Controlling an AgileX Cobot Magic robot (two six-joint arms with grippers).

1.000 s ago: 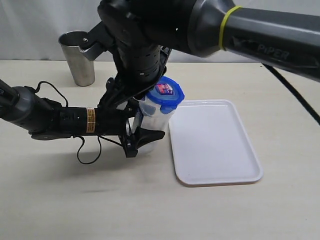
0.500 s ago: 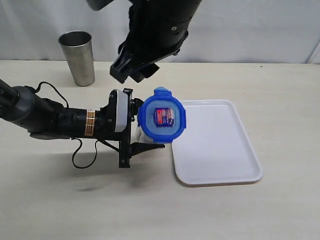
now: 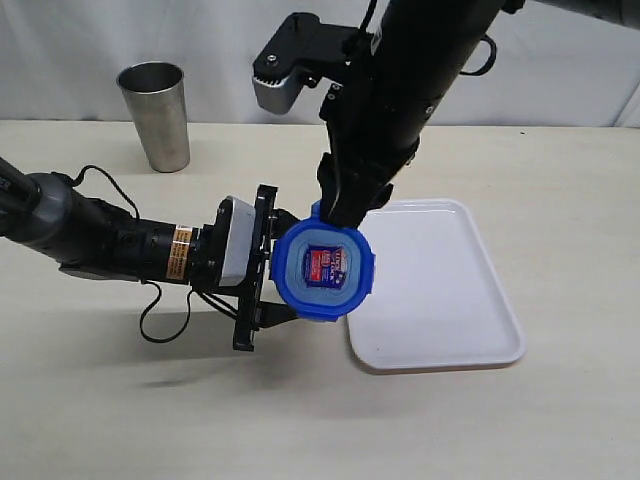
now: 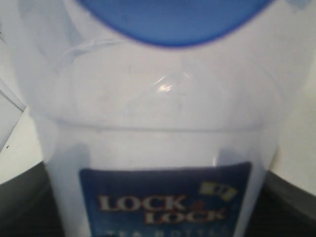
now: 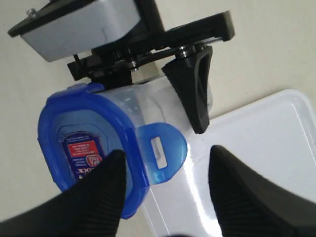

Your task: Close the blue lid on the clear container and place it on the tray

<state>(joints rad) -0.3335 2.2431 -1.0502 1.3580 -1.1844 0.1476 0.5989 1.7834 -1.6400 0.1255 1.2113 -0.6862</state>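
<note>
My left jaws are clamped on the clear container [image 4: 158, 123], holding it tipped so the blue lid [image 3: 324, 268] faces the outside camera. It's over the counter [image 3: 100, 400], just beside the tray [image 3: 440, 300] at its 9 o'clock edge. Lid's on the mouth, with one flap [image 5: 160, 148] sticking out. My right jaws are spread open on either side of that flap. Steel cup [image 3: 155, 115] sits well away, around 10 o'clock.
</note>
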